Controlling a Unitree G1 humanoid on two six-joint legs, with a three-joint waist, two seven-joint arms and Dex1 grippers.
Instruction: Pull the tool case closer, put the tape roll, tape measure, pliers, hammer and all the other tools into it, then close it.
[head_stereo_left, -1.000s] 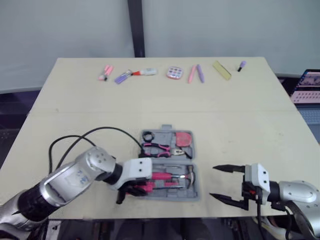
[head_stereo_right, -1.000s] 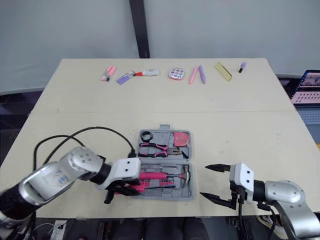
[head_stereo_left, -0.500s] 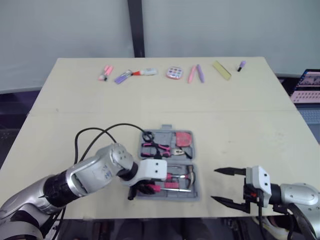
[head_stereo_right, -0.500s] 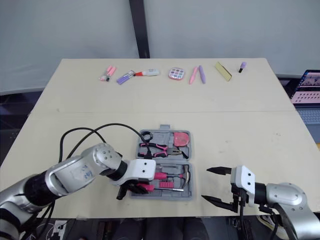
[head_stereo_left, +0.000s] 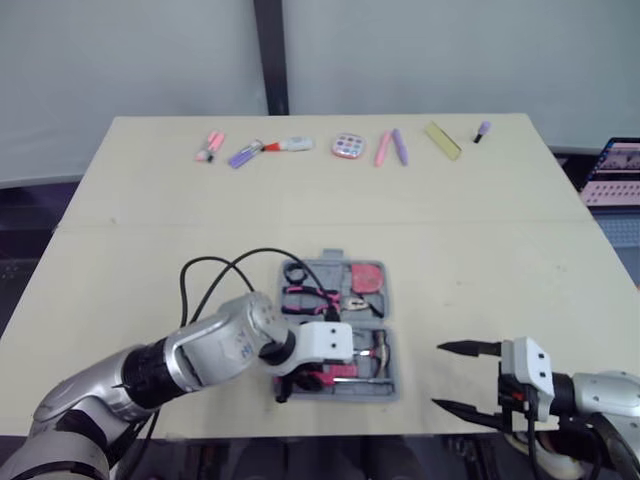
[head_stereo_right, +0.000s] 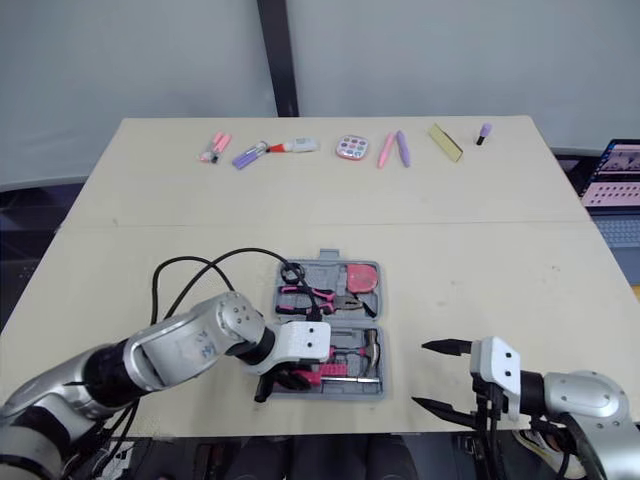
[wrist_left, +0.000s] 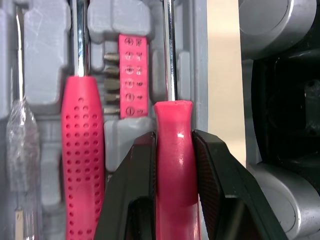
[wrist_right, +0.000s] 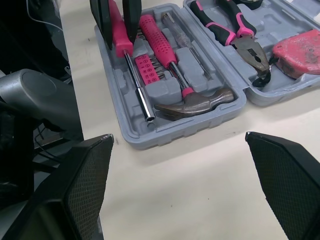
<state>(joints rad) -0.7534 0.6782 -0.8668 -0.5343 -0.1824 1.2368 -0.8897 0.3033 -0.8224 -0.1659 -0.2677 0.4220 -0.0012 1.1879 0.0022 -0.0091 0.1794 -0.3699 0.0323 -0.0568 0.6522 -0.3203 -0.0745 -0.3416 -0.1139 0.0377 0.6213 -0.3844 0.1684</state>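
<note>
The grey tool case (head_stereo_left: 392, 385) lies open near the table's front edge. Its far half holds a black tape roll (head_stereo_left: 295, 272), pink pliers (head_stereo_left: 322, 297) and a red tape measure (head_stereo_left: 368, 277). In the near half lie the hammer (wrist_right: 200, 102) and a pink screwdriver (wrist_left: 82, 145). My left gripper (wrist_left: 173, 137) is shut on the pink handle of a long-shafted driver (wrist_left: 172, 165), which lies along the case's front slot. To the right of the case my right gripper (head_stereo_left: 440, 376) hovers open over bare table, holding nothing.
A row of small items lies along the far edge: pink and purple markers (head_stereo_left: 240, 153), a round case (head_stereo_left: 348, 146), a yellow strip (head_stereo_left: 443, 140). A black cable (head_stereo_left: 215, 270) loops over the table left of the case. A laptop (head_stereo_left: 612, 172) sits off the right side.
My left arm has swung right along the case's front, carrying the pink-handled driver with it. The right gripper has drawn back slightly toward the right, still open.
</note>
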